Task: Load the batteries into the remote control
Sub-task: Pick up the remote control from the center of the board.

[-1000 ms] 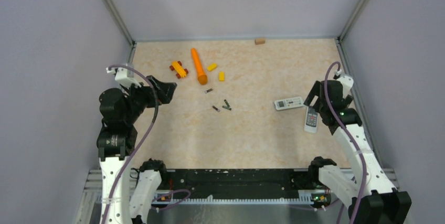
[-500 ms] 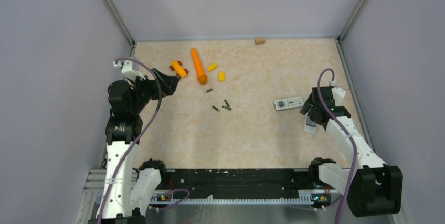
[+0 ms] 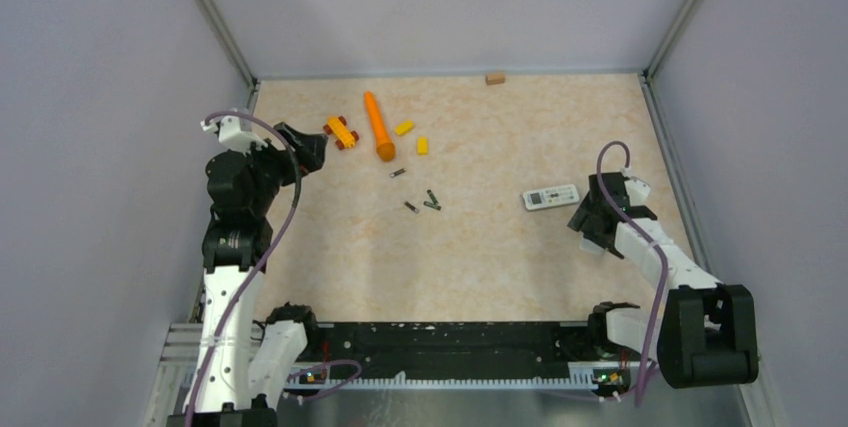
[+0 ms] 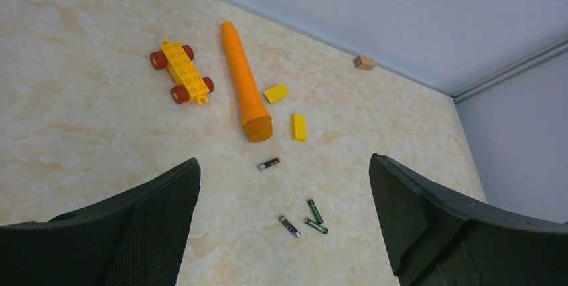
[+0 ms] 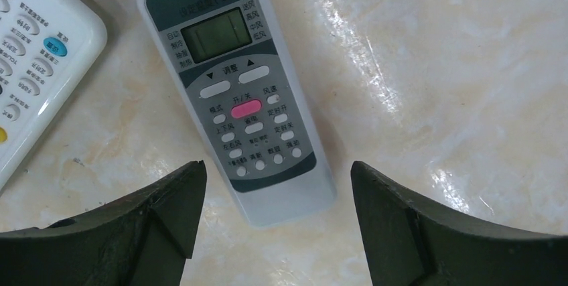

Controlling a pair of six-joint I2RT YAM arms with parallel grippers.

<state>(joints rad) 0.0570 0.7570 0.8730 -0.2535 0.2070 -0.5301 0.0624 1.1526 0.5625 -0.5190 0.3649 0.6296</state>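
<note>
- Right fingers (image 5: 147, 232) stand open, one on each side of the lower end of the grey-faced remote (image 5: 234, 98). Neither touches it, and nothing is gripped.
- Left fingers (image 4: 134, 232) are spread wide and empty, raised above the left side of the desk (image 3: 480, 267).
- Locate the remote flat on the desk near its right edge, with buttons and display facing up. No battery cover shows, so judge the bay to be on the hidden underside.
- Locate the batteries (image 3: 431, 204) loose at mid-desk. Three lie close together and one sits a little farther back. All are well apart from the remote.
- Expect a slip if you close on the remote too high. The casing is low and flat, so the fingers could ride over its edges or skid it along the desk.
- Watch the white remote (image 5: 33, 58) lying just beside the grey-faced one. A turn or drag could knock it.
- Expect the batteries to roll. A pinch on one of the three may push its neighbour.
- Note the right wall (image 3: 740, 147) close to the working arm, which leaves little swing on that side.
- Use the bare desk between the remote and the batteries for turning and carrying.
- Keep short of the orange stick (image 4: 244, 95), toy car (image 4: 181, 72) and yellow blocks (image 4: 276, 92) behind the batteries.
</note>
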